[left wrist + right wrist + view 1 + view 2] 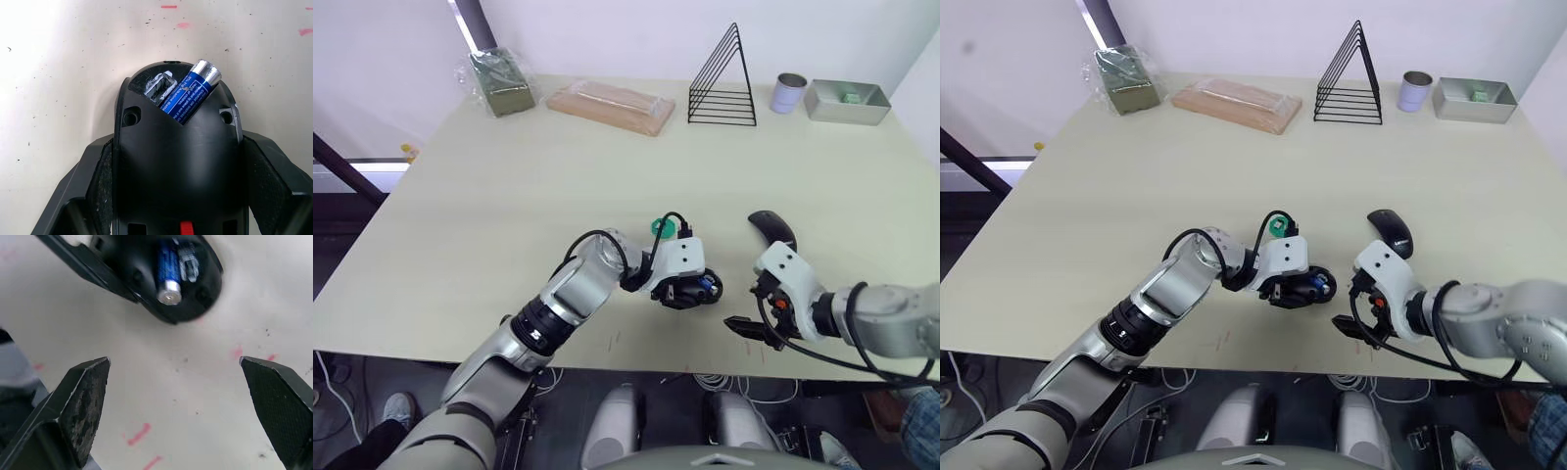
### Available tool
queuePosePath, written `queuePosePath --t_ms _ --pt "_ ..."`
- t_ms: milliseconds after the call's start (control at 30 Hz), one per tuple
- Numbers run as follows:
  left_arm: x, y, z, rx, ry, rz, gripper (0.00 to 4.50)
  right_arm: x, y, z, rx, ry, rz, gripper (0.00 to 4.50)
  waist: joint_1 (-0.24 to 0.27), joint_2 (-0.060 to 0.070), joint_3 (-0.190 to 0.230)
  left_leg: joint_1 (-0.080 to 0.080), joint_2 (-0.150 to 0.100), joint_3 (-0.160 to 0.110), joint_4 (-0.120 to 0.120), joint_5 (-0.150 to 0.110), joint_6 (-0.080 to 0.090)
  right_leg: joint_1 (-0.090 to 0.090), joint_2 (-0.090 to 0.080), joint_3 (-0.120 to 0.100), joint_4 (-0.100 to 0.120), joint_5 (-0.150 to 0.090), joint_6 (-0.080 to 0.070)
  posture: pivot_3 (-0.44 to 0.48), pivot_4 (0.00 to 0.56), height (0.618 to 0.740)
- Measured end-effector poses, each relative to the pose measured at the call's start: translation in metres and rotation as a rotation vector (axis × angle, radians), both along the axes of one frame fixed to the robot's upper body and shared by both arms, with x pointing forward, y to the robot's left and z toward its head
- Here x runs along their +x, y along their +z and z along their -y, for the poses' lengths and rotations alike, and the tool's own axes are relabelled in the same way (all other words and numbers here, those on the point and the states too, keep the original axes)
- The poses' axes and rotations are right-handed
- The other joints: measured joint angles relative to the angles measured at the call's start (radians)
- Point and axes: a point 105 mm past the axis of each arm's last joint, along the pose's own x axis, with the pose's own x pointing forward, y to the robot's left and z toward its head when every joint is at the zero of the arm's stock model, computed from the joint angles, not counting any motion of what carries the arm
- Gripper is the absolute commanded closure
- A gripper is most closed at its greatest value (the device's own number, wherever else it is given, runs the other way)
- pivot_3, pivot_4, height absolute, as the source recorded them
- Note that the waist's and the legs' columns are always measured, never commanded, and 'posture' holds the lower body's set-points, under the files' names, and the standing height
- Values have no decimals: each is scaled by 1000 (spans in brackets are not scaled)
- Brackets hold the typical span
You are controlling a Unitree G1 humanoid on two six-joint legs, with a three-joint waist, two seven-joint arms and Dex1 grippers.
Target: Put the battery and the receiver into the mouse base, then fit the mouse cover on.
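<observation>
My left gripper [689, 290] is shut on the mouse base [176, 156], its black fingers [100, 181] pressing both sides of the base as it rests on the table. In the base's hollow the blue battery [191, 91] lies slanted, its silvery end near the rim. The receiver [160, 87] sits in the slot beside it. My right gripper [181, 396] is open and empty, low over the table a short way right of the base. The mouse cover [773, 231] lies on the table just beyond my right wrist.
A round green disc [662, 228] lies just behind my left gripper. Along the far edge stand a green packet [502, 83], a wrapped board [610, 106], a black wire rack [722, 83], a tin cup [790, 93] and a metal tray [847, 101]. The table's front edge is close to both grippers.
</observation>
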Motion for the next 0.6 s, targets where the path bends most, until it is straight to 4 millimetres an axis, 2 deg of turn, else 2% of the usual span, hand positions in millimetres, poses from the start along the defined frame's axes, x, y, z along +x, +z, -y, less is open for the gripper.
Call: queuePosePath --t_ms 67,200,367,500,533,567,600 --pt "0 1 1 1 -2 4 1580 -3 2 1 89 -9 87 52 6 -2 -1 0 0 -2 0 0 0 0 1 -1 0 0 1 0 150 740" --pt "1 1 -1 9 0 -1 1580 -15 -3 -1 155 45 101 52 0 -1 -1 0 0 0 0 0 0 0 1 1 0 0 1 0 150 740" --pt "1 0 -1 16 3 -1 1580 -9 7 -10 345 10 240 52 -1 -2 -1 2 0 1 0 0 0 0 3 3 1 -1 3 0 150 740" --pt "1 0 -1 17 1 -2 1580 0 0 -10 380 -19 303 1262 -1 -2 -1 3 -1 3 0 0 0 0 3 4 1 -1 2 0 150 740" --pt "0 0 -1 19 -1 -3 1580 1 -7 -13 389 -11 306 1868 -1 -2 -1 3 -1 3 0 0 0 0 3 4 1 0 2 0 150 740" --pt "0 0 -1 19 -1 -4 1580 1 -8 -14 392 -11 306 2024 -1 -2 -1 3 -1 3 0 0 0 0 3 4 1 0 2 0 150 740" --pt "0 0 -1 20 -2 -4 1580 2 -10 -15 395 -9 310 2416 -1 -2 -1 3 -1 4 0 0 0 0 3 5 1 0 1 0 150 740"
